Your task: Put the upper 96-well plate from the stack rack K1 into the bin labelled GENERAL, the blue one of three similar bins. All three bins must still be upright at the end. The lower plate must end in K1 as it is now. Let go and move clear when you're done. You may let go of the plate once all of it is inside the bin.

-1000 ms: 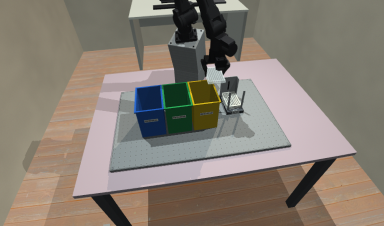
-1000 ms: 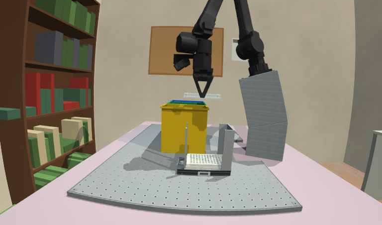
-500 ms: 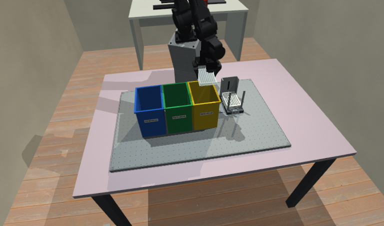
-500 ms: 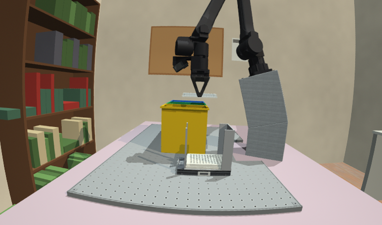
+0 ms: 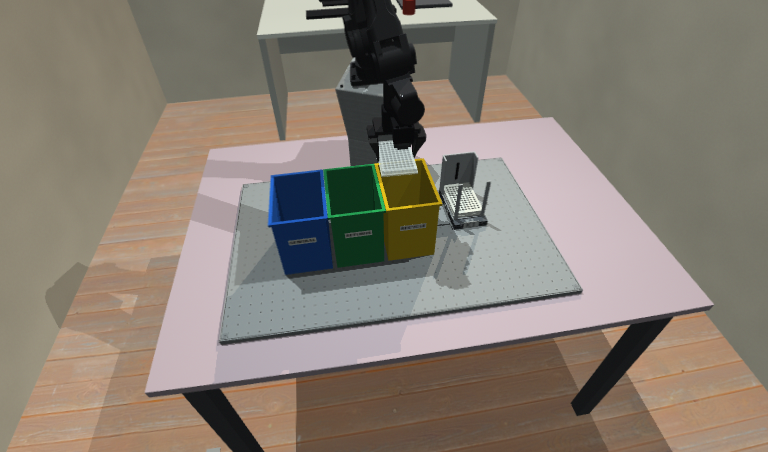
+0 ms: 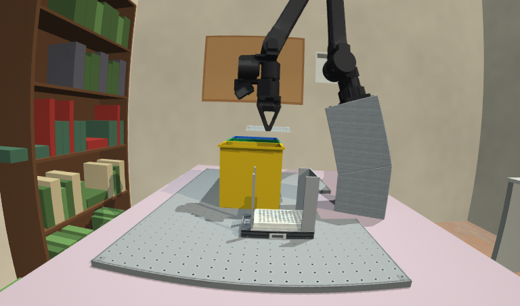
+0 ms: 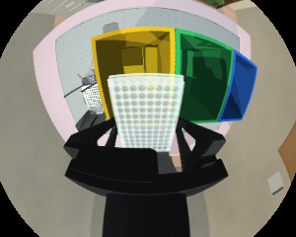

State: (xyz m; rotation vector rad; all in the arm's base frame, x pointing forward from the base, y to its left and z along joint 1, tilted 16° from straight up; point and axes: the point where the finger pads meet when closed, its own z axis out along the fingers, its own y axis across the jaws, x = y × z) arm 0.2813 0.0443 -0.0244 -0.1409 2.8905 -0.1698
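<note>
My gripper [image 5: 396, 144] is shut on a white 96-well plate [image 5: 396, 158] and holds it level in the air above the back edge of the yellow bin [image 5: 408, 206]. In the exterior view the plate [image 6: 264, 130] hangs a little above the bin rims under the gripper [image 6: 268, 126]. In the wrist view the plate [image 7: 146, 111] lies between my fingers over the yellow bin [image 7: 131, 66]. The blue bin [image 5: 299, 221] stands at the left end of the row, two bins away. The rack K1 [image 5: 465, 195] holds the other plate [image 6: 276, 217] at its bottom.
The green bin [image 5: 355, 215] stands between the blue and yellow ones; all three are upright on the grey perforated baseplate [image 5: 396, 266]. The rack has a tall back wall and thin posts [image 6: 253, 191]. The arm's grey pedestal [image 6: 358, 157] stands behind the bins.
</note>
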